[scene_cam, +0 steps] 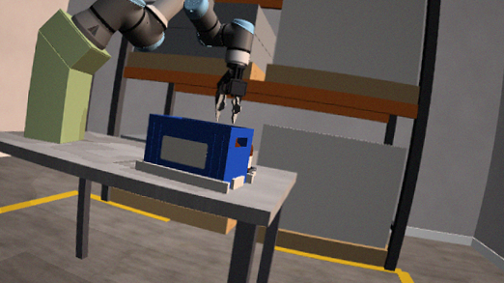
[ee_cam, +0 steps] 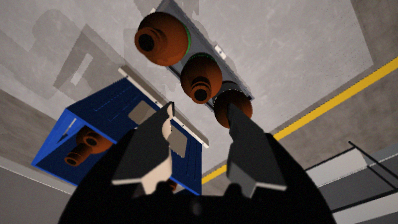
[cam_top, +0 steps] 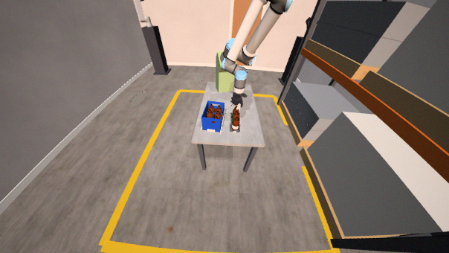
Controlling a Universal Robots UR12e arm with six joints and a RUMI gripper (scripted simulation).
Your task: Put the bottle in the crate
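Note:
The blue crate [cam_top: 207, 124] [scene_cam: 217, 154] [ee_cam: 107, 107] stands on the table with several brown bottles inside. I cannot tell its empty slot. The narrow grey tray [ee_cam: 198, 42] is beside it, holding three upright brown bottles: one [ee_cam: 170, 40] at the upper end in the wrist view, a middle one [ee_cam: 202, 72], and a third [ee_cam: 240, 102] partly hidden by the right finger. In the exterior view the crate hides most of the tray. My gripper [cam_top: 238, 107] [scene_cam: 225, 122] [ee_cam: 200, 103] points down, partly open and empty, above the bottles' tops near the tray's robot-side end.
Pale low strips [scene_cam: 181, 176] [ee_cam: 150, 94] lie along the crate's base on the table [cam_top: 250, 139] [scene_cam: 265, 191]. The green robot pedestal [cam_top: 224, 79] [scene_cam: 47, 99] stands at the table's far end. Tall storage racks [scene_cam: 341, 93] stand beside the table.

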